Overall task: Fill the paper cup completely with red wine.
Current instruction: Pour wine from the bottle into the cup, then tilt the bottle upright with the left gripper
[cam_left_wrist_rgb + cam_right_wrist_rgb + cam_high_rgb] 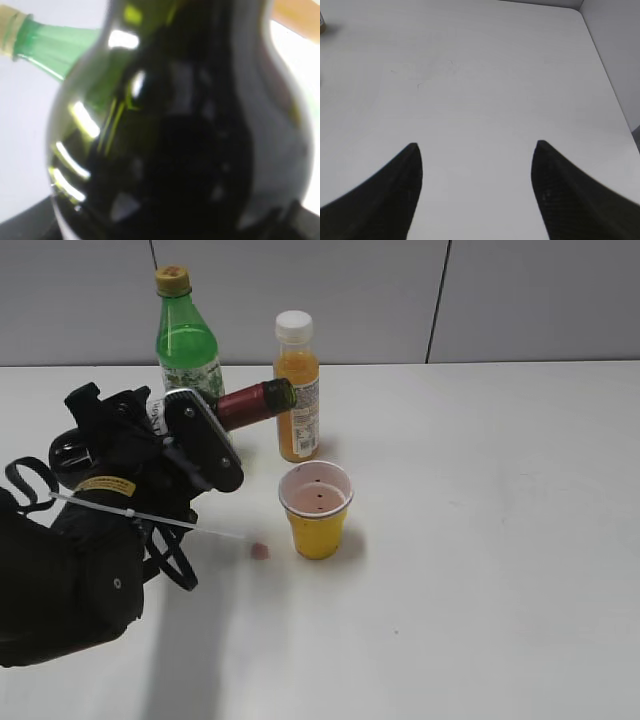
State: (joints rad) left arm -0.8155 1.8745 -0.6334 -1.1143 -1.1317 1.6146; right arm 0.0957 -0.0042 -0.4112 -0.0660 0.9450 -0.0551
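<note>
Dark glass wine bottle w/ maroon neck [252, 403] is tipped nearly horizontal, long axis running left-to-right in the exterior view, neck rising slightly twd the mouth, mouth pointing right, twd the orange juice bottle w/ white cap [298, 386]. Mouth end sits above and left of the small tapered yellow paper cup w/ white rolled rim [318, 510], not directly over it. Left gripper [196, 436] is clamped round the bottle body, black fingers covering most of it; the neck and part of a white label show past them. Left wrist view is filled by the bottle's dark green-black shoulder [190, 135], v. close and blurred, w/ window glints on the glass. Cup stands upright on the white table [500, 540], centre of frame, just in front of the juice bottle; inside is pinkish-white w/ a few dark specks, liquid level hard to tell. Small reddish spot [261, 551] on the table left of the cup. Green plastic soda bottle w/ yellow cap [185, 335] stands upright behind the gripper, beside the juice bottle. Labels: juice bottle has a white label w/ print, soda bottle a patterned one, neither readable; gripper has a yellow sticker, text too small. Right gripper [476, 190] hovers over bare table, dark fingers spread wide apart, holding nothing.
</note>
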